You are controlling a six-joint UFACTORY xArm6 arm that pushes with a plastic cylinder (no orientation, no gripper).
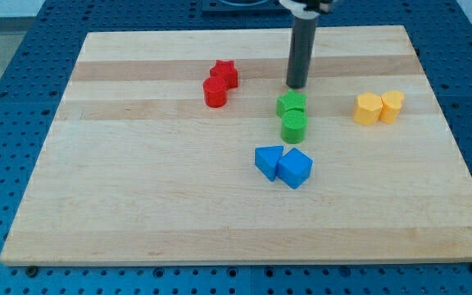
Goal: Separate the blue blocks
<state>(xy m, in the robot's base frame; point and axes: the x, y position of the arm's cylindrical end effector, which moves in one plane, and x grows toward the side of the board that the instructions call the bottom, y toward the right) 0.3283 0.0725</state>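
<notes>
Running this rig remotely; no jaws fitted, so nothing to report as open or closed. My tip [296,86] is resting on the desk [138,205] just above the green pair [292,115] toward the view's top. Blue triangular block [268,161] and blue cube [295,168] are sitting touching, below the greens, near centre. Separation is not yet begun, I judge: everything is left to do. Red pair [219,83] is lying at the view's upper left, yellow pair [378,107] at the right, both well apart.
</notes>
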